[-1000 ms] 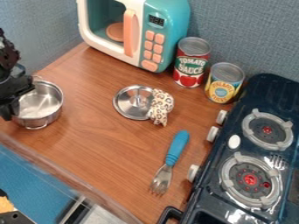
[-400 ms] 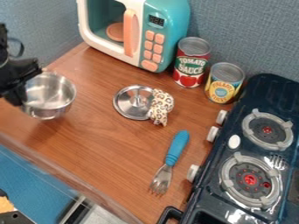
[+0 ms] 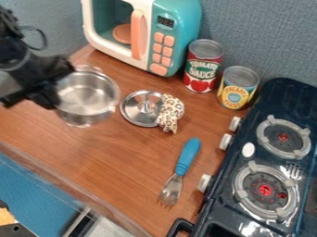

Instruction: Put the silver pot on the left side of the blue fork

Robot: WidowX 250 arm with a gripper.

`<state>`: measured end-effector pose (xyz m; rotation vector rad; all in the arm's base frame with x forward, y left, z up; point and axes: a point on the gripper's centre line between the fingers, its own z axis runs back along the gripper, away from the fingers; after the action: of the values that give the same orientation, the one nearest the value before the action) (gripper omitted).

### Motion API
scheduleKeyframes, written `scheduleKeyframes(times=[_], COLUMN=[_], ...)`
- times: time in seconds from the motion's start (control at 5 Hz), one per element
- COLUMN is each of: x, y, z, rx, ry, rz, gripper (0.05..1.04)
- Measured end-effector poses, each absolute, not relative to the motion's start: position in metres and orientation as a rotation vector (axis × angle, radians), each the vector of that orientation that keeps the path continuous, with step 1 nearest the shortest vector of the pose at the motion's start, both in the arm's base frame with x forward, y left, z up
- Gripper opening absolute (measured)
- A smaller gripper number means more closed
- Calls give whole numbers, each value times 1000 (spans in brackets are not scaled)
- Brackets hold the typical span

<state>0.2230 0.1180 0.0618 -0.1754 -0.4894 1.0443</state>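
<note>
In the camera view, the gripper had its fingers closed on the left side of the pot. The pot hung over the counter, just beside the lid, up and left of the fork.

- A blue-grey textured wall stood behind the gripper.
- Another wall, similarly coloured, stood farther off behind it, toward the view's right.
- The brown wood-grain counter spread below it.
- A blue surface lay in front of it, beyond the counter's edge.
- Light glinted on the dark stove, well apart from it.
</note>
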Motion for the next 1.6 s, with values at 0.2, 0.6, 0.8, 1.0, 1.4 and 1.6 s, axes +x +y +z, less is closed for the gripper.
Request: scheduleKeyframes(times=[0.2,0.6,0.8,1.0,1.4,1.6], x=[229,231,232,239,237,239], y=[86,50,45,42,39,44], z=[54,17,-1,-15,-16,3], rx=[-205,-131,-113,-107,-109,-135], ry=[-464,-389,-350,-326,-289,-327], rz=[925,790,772,764,749,778], gripper=[54,52,52,52,224,489])
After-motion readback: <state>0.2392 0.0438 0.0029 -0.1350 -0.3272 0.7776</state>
